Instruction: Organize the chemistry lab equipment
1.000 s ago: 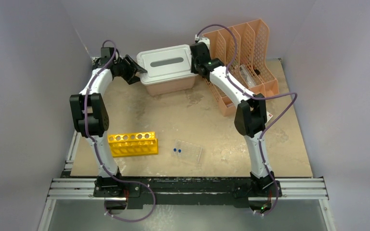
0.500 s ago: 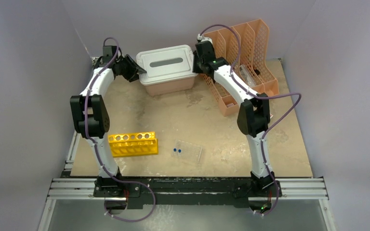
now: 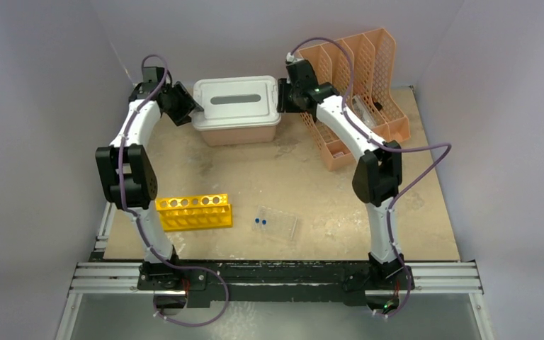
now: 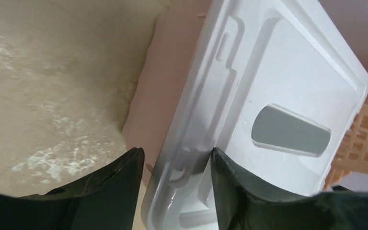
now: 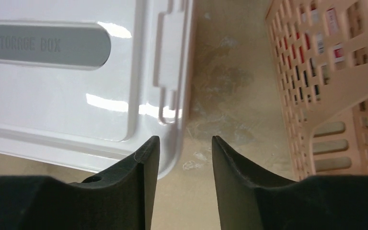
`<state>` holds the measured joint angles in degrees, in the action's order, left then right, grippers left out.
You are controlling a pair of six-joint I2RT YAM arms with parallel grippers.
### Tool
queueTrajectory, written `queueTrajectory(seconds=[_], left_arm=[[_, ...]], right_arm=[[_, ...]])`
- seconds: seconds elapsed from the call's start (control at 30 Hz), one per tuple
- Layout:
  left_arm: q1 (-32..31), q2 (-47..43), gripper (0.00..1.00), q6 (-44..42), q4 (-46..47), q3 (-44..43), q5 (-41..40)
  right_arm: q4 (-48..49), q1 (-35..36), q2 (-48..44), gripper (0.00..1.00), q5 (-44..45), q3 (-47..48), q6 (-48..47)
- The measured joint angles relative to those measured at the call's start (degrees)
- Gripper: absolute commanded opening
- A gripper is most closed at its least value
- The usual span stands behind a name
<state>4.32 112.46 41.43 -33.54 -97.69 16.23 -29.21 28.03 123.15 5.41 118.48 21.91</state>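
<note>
Your two arms bracketed the pink tub at 12 o'clock on the table. In the last second it had slid toward 9 o'clock and swung from skewed to square. The left gripper stood astride the left rim of the grey-handled lid, jaws apart, with no clamp to be seen. The right gripper hung parted at the lid's right corner, one finger against it, beside the peach file holder at 1 o'clock. The lab gear itself lay untouched: the yellow test-tube rack at 8 o'clock, and the clear tray at 6 o'clock with two blue-capped vials at its edge. The shift likely readied the tub, lid still on, for opening
</note>
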Motion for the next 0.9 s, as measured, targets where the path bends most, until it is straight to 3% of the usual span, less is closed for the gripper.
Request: queueTrajectory(seconds=[0.23,0.4,0.6,0.77,0.9], left_arm=[[2.1,-0.8,0.65,-3.6,-3.7,-6.2,-6.2],[2.6,-9.4,0.67,-6.3,-5.0,-4.2,-10.6],[2.6,-27.4,0.68,-8.3,-3.1,6.1,-12.3],[2.6,-40.5,0.71,-8.6,-1.0,15.8,-12.9],[2.6,-46.1,0.72,-8.2,-0.2,20.9,-13.5]], right_arm=[[-2.2,-1.3,-3.0,0.62,3.0,3.8,-1.2],[0.5,-1.7,-17.4,0.68,6.2,-10.1,-2.1],[3.3,-1.7,-38.9,0.75,13.3,-29.6,-3.7],[1.3,-1.7,-51.2,0.77,17.1,-39.2,-3.4],[-2.6,-1.7,-58.8,0.83,18.9,-44.7,-2.0]])
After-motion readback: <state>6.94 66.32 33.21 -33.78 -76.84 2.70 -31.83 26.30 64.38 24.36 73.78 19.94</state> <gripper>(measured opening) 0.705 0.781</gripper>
